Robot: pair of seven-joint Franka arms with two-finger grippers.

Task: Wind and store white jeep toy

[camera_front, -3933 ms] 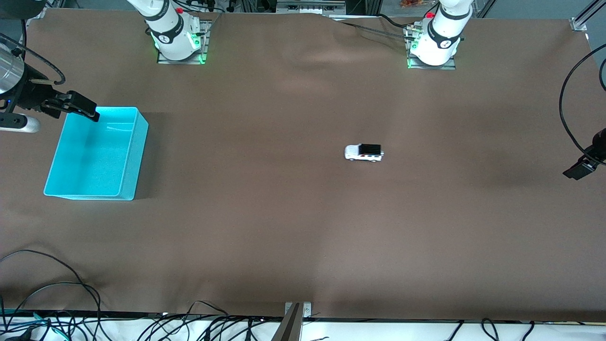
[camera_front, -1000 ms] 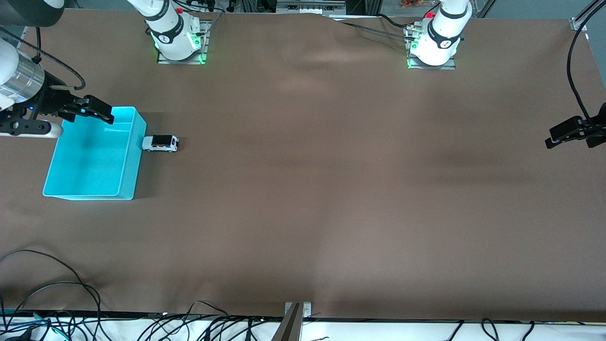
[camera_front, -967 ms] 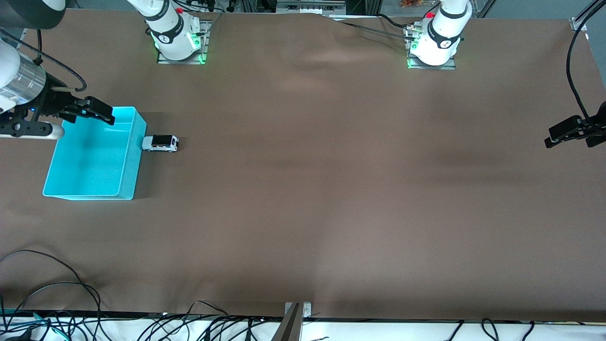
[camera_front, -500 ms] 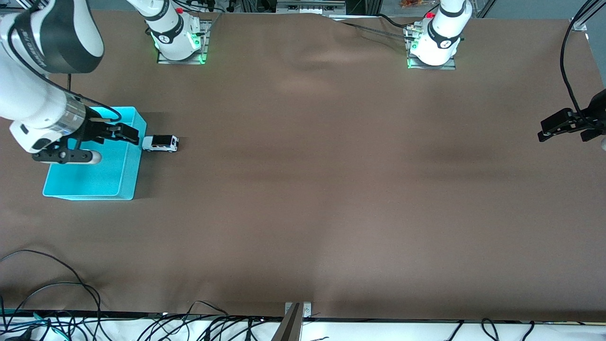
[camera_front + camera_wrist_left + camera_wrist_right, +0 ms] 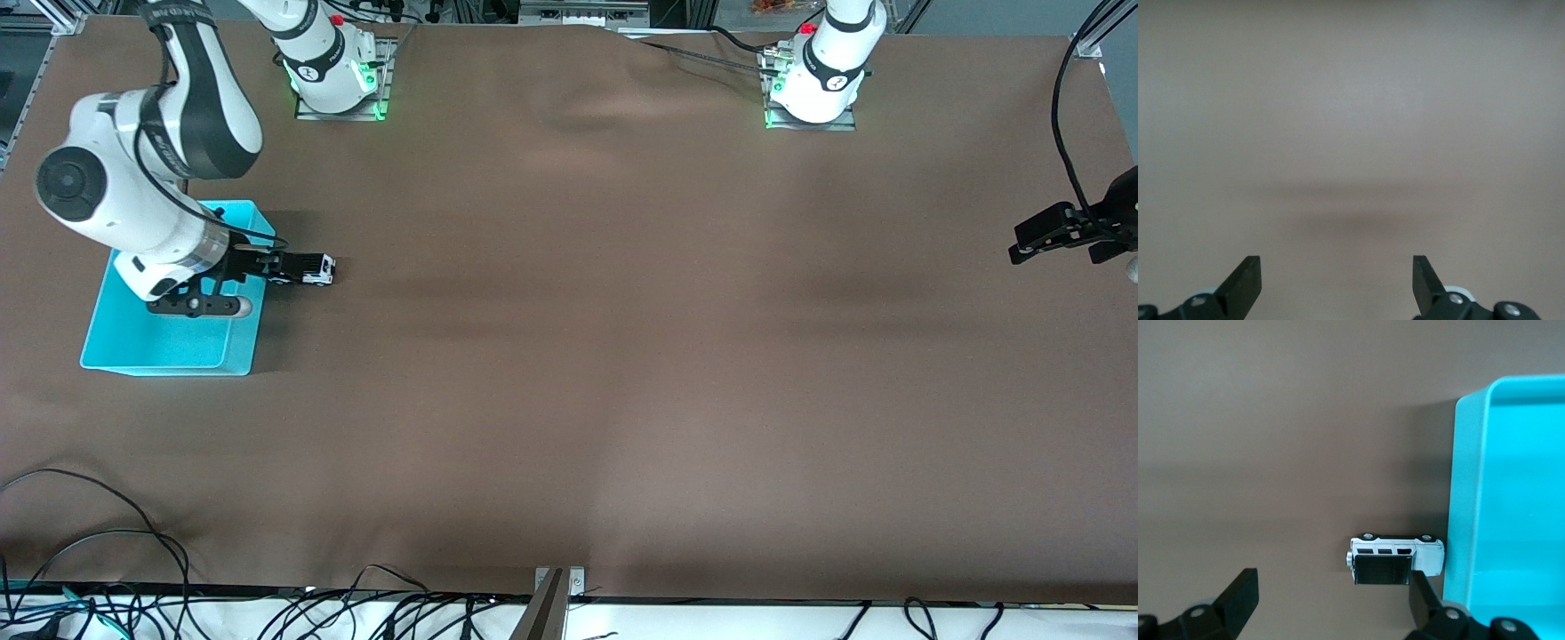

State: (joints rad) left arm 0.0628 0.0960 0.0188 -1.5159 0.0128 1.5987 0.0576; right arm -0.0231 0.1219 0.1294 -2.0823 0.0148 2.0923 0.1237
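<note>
- The front view showed the whole brown tabletop (image 5: pixel 569 356) with both arms; the right wrist view alone showed the white jeep toy (image 5: pixel 1395 558) clearly against the cyan bin (image 5: pixel 1465 493), its nose touching or all but touching the bin's outer wall.
- In the front view the right claw (image 5: pixel 283 265) covered much of the white jeep toy (image 5: pixel 313 268), leaving only its end away from the cyan bin (image 5: pixel 169 356) in sight.
- The left wrist view showed only bare tabletop between the left claw (image 5: pixel 1337 279) fingers, which stood wide apart.
- The left claw (image 5: pixel 1058 233) hung over the tabletop at the left arm's end, well apart from the toy, waiting.
- The right claw (image 5: pixel 1335 597) was spread apart, holding nothing, coming down high over the toy, with one finger above the toy's bin end.
- The toy stood on its wheels on the tabletop, outside the bin.
- Its long axis ran along the table's length, square to the bin wall; the end with the black roof pointed toward the left arm's end.
</note>
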